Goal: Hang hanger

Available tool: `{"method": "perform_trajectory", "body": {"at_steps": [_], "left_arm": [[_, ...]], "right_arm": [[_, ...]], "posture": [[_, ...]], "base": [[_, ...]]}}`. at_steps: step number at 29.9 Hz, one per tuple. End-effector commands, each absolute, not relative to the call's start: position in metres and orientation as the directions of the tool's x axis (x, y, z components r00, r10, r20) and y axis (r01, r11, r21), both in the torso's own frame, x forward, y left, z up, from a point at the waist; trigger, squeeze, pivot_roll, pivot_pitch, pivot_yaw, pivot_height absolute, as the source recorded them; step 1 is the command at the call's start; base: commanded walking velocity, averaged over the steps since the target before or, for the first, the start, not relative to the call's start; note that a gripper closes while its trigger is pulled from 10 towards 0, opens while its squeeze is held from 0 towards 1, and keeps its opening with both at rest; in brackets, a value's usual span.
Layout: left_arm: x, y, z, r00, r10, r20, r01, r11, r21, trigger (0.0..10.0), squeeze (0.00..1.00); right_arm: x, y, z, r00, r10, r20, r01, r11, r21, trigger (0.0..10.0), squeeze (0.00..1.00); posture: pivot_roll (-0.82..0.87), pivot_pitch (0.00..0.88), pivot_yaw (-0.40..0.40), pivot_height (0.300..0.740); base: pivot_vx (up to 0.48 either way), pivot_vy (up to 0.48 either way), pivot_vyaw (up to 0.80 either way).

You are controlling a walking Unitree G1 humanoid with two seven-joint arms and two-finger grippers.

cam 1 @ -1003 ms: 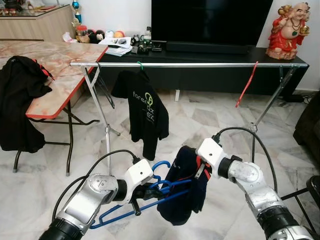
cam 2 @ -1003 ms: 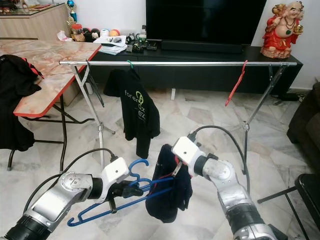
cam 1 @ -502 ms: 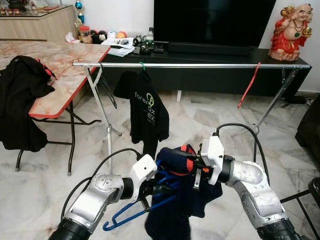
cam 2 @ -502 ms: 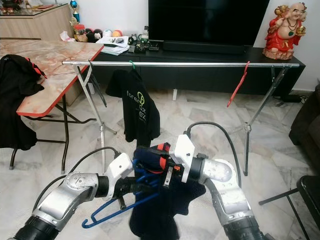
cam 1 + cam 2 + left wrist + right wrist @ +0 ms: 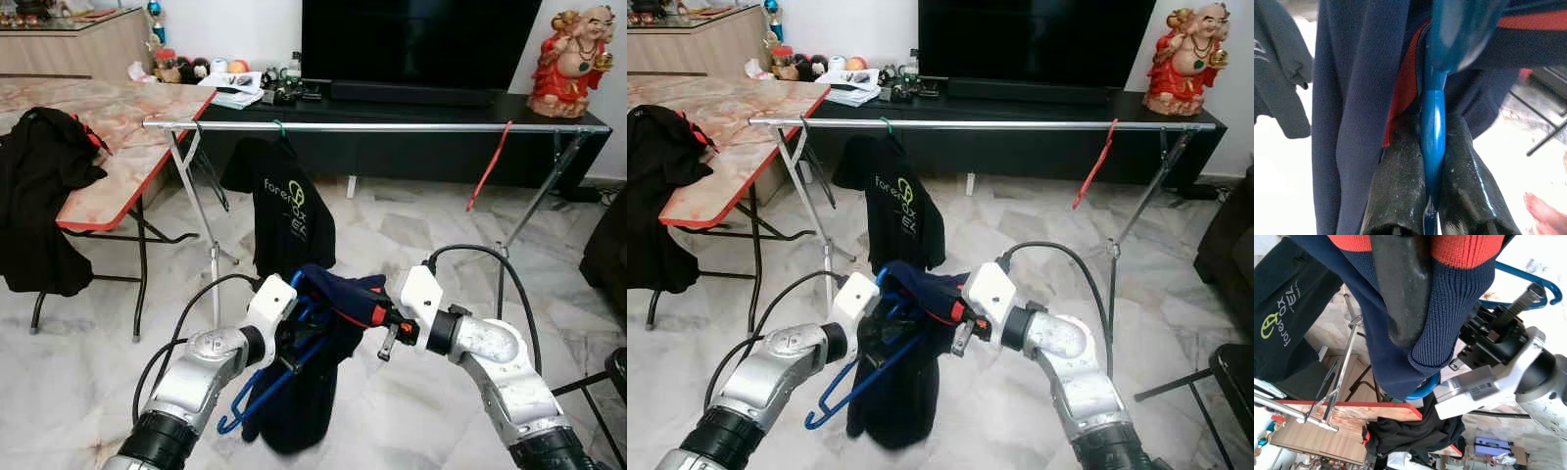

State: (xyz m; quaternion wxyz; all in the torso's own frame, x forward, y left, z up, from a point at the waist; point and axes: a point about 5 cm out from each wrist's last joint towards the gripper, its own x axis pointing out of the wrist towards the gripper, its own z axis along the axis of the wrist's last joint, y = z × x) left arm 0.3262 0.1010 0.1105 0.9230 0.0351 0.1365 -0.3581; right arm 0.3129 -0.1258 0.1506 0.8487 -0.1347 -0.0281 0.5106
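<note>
My left gripper [image 5: 297, 339] is shut on a blue plastic hanger [image 5: 250, 399]; in the left wrist view its two black fingers [image 5: 1396, 191] clamp the blue neck [image 5: 1433, 122]. The hanger is tilted, one end pointing down to the floor. A navy garment [image 5: 294, 406] with a red-and-navy ribbed collar drapes over it and hangs below. My right gripper [image 5: 378, 315] is shut on that collar [image 5: 1459, 264], holding it up just right of the hanger's hook. Beyond stands the silver drying rail [image 5: 392, 127].
On the rail hang a black T-shirt [image 5: 294, 211] on a green hanger and a bare red hanger [image 5: 487, 166]. A marble-topped table [image 5: 118, 127] with a black garment [image 5: 44, 206] stands left. A TV console [image 5: 441, 103] is behind, and a dark sofa [image 5: 609, 255] right.
My right gripper has drawn the collar up and leftward over the hanger. The left gripper has lifted and tilted the hanger steeper. The garment now hangs beneath it.
</note>
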Motion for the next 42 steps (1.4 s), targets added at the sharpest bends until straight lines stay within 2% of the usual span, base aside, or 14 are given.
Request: {"method": "perform_trajectory", "body": {"at_steps": [1, 4, 7, 9, 12, 13, 42], "left_arm": [[0.337, 0.106, 0.125, 0.764, -0.609, -0.212, 0.619, 0.785, -0.026, 10.0, 0.00], [0.339, 0.107, 0.126, 0.781, -0.591, -0.203, 0.599, 0.800, -0.027, 10.0, 0.00], [0.345, 0.110, 0.130, 0.827, -0.537, -0.167, 0.533, 0.843, -0.068, 10.0, 0.00], [0.346, 0.112, 0.131, 0.841, -0.518, -0.155, 0.513, 0.855, -0.075, 10.0, 0.00], [0.347, 0.112, 0.131, 0.849, -0.507, -0.149, 0.500, 0.862, -0.082, 10.0, 0.00], [0.346, 0.111, 0.131, 0.846, -0.511, -0.151, 0.505, 0.859, -0.083, 10.0, 0.00], [0.346, 0.111, 0.131, 0.846, -0.511, -0.151, 0.505, 0.859, -0.083, 10.0, 0.00]], "right_arm": [[0.309, -0.122, 0.155, 0.443, 0.894, -0.069, -0.874, 0.413, -0.254, 10.0, 0.00], [0.308, -0.121, 0.155, 0.440, 0.895, -0.071, -0.876, 0.411, -0.254, 10.0, 0.00], [0.310, -0.126, 0.152, 0.484, 0.871, -0.082, -0.852, 0.448, -0.270, 10.0, 0.00], [0.316, -0.131, 0.152, 0.545, 0.834, -0.087, -0.813, 0.501, -0.295, 10.0, 0.00], [0.332, -0.146, 0.148, 0.700, 0.705, -0.116, -0.693, 0.631, -0.348, 10.0, 0.00], [0.335, -0.149, 0.147, 0.727, 0.676, -0.120, -0.668, 0.656, -0.352, 10.0, 0.00], [0.335, -0.149, 0.147, 0.727, 0.676, -0.120, -0.668, 0.656, -0.352, 10.0, 0.00]], "posture": [[0.06, 0.003, -0.017, 0.740], [0.06, 0.003, -0.017, 0.740], [0.05, 0.000, -0.016, 0.740], [0.05, 0.000, -0.016, 0.740], [0.05, 0.000, -0.015, 0.740], [0.05, 0.000, -0.015, 0.740], [0.05, 0.000, -0.015, 0.740]], "base": [[0.000, 0.000, 0.00], [0.000, 0.000, 0.00], [0.000, 0.000, 0.00], [0.000, 0.000, 0.00], [0.000, 0.000, 0.00], [0.000, 0.000, 0.00], [0.000, 0.000, 0.00]]}}
